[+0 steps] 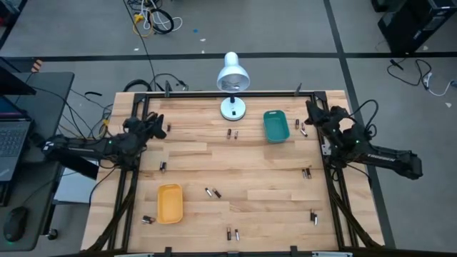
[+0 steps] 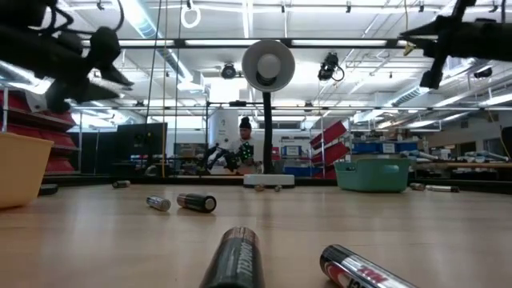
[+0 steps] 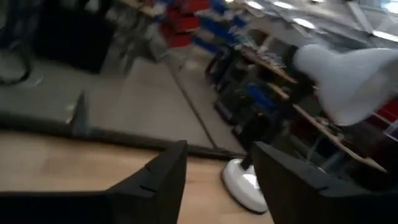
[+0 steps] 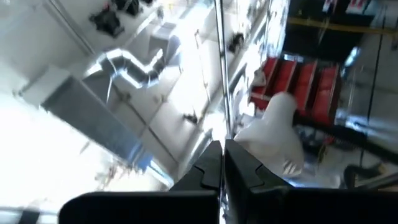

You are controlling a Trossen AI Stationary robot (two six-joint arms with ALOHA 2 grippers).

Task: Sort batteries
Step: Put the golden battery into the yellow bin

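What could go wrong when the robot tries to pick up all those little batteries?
1. The batteries are round and lie loose on the smooth table, so a nudge from a finger could roll one away, maybe off the edge.
2. Some lie in close pairs, so a gripper might grab two or knock the neighbour.
3. The lamp stands near the teal tray, and batteries lie beside its base; an arm reaching there might bump it.

White desk lamp at the table's far edge, laptop off left.
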